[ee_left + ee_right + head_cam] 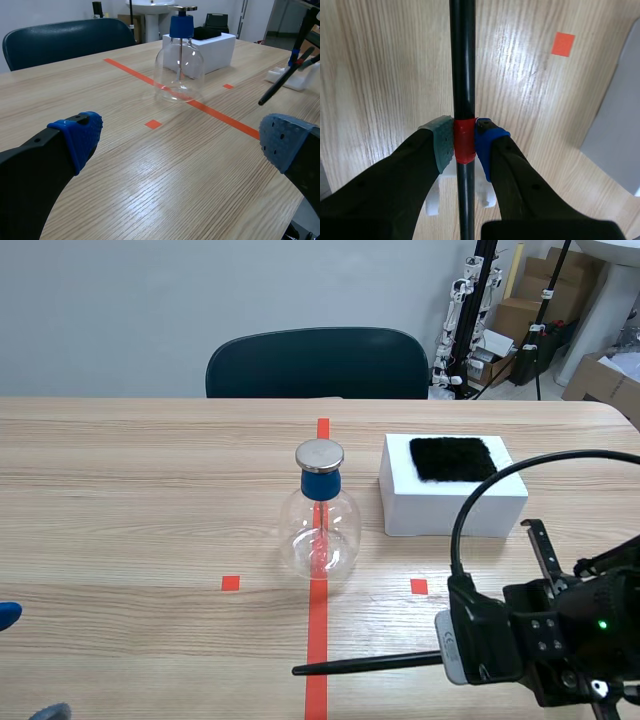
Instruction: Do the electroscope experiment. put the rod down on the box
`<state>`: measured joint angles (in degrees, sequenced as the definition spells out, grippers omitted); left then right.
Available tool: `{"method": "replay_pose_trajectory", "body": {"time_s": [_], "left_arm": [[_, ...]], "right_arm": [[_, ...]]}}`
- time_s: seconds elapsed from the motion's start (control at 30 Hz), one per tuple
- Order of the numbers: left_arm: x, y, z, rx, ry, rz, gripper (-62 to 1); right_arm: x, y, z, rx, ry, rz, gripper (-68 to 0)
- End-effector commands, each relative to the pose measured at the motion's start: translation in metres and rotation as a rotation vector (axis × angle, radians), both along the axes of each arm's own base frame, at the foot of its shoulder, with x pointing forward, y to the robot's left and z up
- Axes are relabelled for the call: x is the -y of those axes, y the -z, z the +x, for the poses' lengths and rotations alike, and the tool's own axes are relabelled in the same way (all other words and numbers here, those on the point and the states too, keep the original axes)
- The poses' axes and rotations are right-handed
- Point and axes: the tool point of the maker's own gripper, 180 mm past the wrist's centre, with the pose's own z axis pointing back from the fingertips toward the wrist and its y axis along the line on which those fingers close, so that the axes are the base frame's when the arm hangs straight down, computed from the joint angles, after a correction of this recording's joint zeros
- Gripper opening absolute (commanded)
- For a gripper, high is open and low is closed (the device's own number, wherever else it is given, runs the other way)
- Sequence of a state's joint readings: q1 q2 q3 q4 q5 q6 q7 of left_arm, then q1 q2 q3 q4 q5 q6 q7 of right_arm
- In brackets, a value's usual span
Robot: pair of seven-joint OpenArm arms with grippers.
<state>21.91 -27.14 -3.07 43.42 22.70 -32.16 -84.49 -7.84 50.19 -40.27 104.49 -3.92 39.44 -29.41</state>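
A black rod with a red band is held level above the table's near right part, its free end pointing left. My right gripper is shut on that red band. The rod also shows in the left wrist view, off to the gripper's right. The white box with a black cloth on top stands right of the glass electroscope flask, which has a blue collar and a metal cap. My left gripper is open over bare table at the near left, with only its blue pads showing in the scene view.
A dark chair stands behind the table's far edge. A white stand lies on the table under my right gripper. Cartons and equipment stands fill the back right corner.
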Motion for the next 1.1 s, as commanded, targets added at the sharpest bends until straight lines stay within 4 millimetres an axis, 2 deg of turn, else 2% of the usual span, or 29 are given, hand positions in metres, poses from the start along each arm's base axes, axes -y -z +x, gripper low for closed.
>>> {"method": "replay_pose_trajectory", "body": {"time_s": [0.0,0.5,0.83,1.07], "left_arm": [[-0.002,-0.007,0.002,0.023,-0.002,-0.014,1.4],[-0.002,-0.007,0.002,0.023,-0.002,-0.014,1.4],[-0.002,-0.007,0.002,0.023,-0.002,-0.014,1.4],[-0.002,-0.007,0.002,0.023,-0.002,-0.014,1.4]], "right_arm": [[0.002,-0.006,0.011,0.028,0.004,-0.002,-65.3],[-0.001,0.008,0.01,-0.084,0.039,0.008,-65.3],[0.004,0.015,0.016,-0.131,0.049,-0.028,-65.3],[0.006,0.023,0.012,-0.204,0.079,-0.023,-65.3]]}}
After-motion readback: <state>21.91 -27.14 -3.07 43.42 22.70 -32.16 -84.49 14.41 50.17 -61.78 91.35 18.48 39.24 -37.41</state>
